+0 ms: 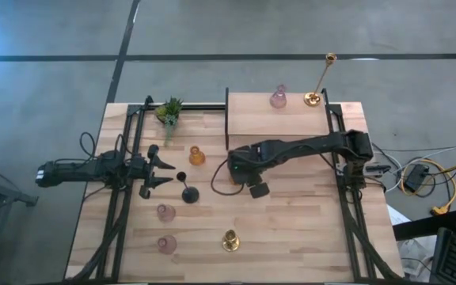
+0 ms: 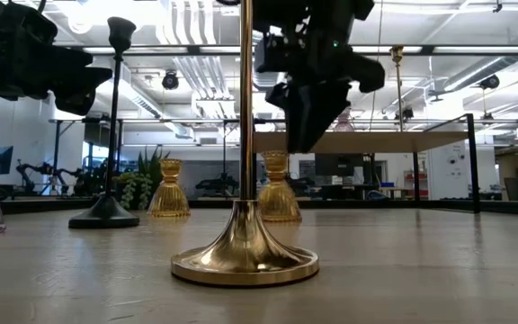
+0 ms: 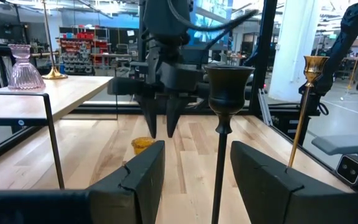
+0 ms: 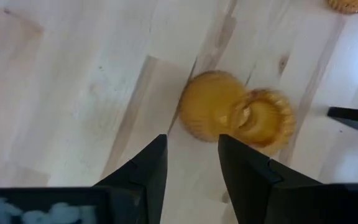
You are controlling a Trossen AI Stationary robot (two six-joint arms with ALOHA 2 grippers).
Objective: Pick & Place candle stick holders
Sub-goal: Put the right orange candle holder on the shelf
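High view, table: a wooden table (image 1: 291, 229) with a raised wooden shelf (image 1: 252, 119) at its far side
High view, shelf: one pink glass holder (image 1: 279, 97) and one tall gold holder (image 1: 321, 79) stand on it, near each other
High view, left gripper: the left gripper (image 1: 172, 172) is held raised at the table's left, fingers spread apart; the black stemmed holder (image 1: 189, 192) stands just ahead of its tips
High view, right gripper: the right gripper (image 1: 252, 184) points down at mid-table, in front of the shelf
High view, other holders: an amber glass holder (image 1: 197, 156) stands between the grippers; two more pink holders (image 1: 165, 212) sit toward the near edge with a second gold holder (image 1: 229, 241); a green plant (image 1: 169, 111) stands at the back left
Low view: the second gold holder (image 2: 245, 256) fills the front; the right gripper (image 2: 304, 135) hangs above a second amber holder (image 2: 277, 189); the black stemmed holder (image 2: 106, 211) stands upright, left
Left wrist view: the left gripper (image 3: 197, 149) is open and empty, with the black stem (image 3: 219, 168) seen beyond the gap
Right wrist view: the right gripper (image 4: 192, 140) has its fingers parted with nothing between them; the second amber holder (image 4: 238, 118) sits on the table just past the tips
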